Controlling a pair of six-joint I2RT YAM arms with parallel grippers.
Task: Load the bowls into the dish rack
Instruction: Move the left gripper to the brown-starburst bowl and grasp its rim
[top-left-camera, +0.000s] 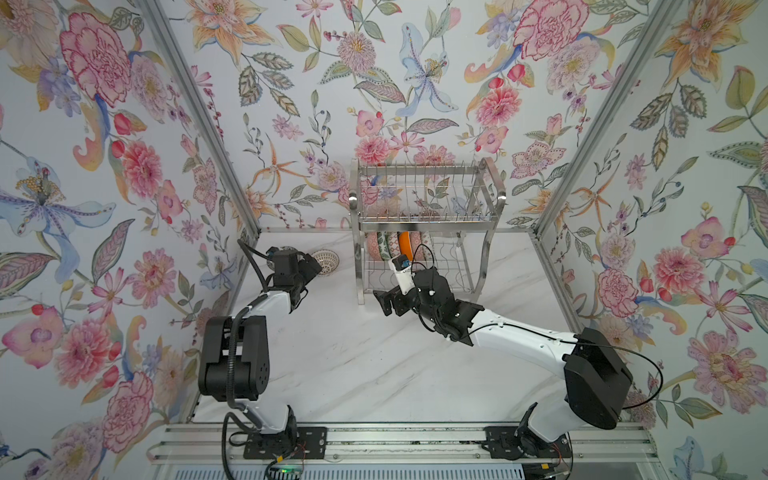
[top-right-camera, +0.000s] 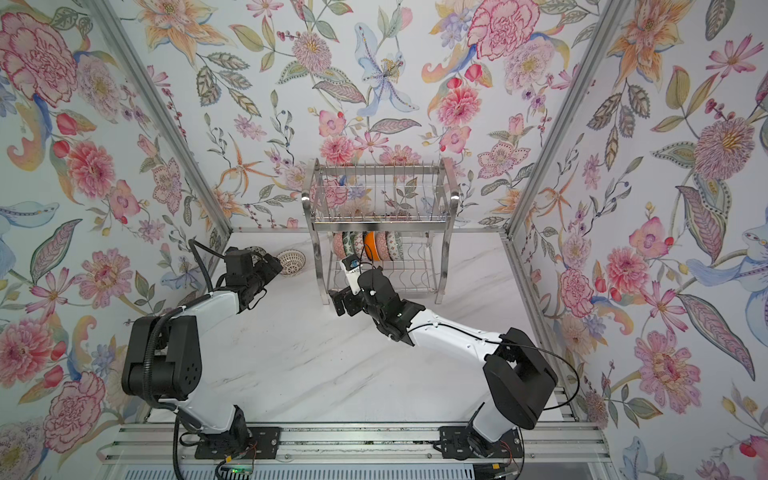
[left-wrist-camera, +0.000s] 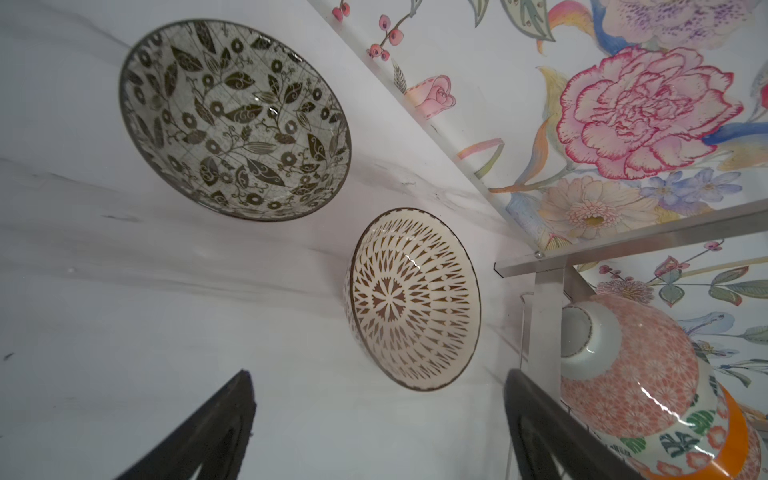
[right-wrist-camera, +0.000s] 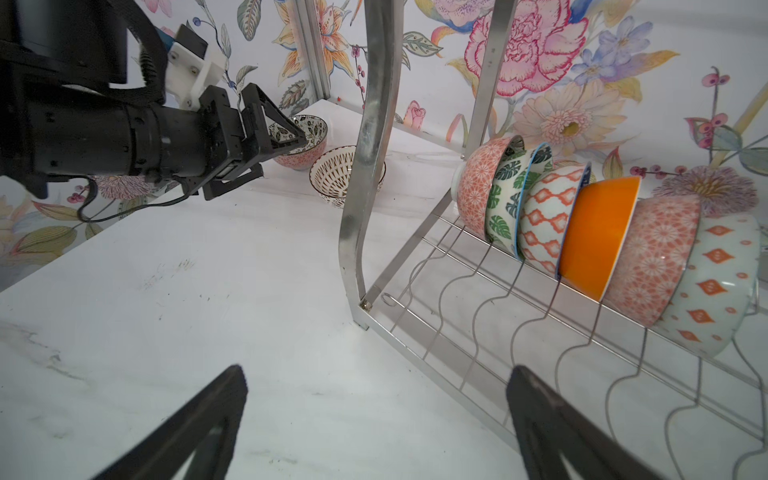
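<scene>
Readable text: none in any view.
bowls (right-wrist-camera: 598, 237): painted patterns only, no lettering.
dish rack (right-wrist-camera: 376, 124): bare metal, no mark legible.
wallpaper (top-left-camera: 415, 83): printed flowers and leaves, no words.

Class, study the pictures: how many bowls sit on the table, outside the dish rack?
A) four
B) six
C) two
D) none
C: only the black leaf-patterned bowl and the brown lattice bowl rest on the table, outside the dish rack.
</scene>
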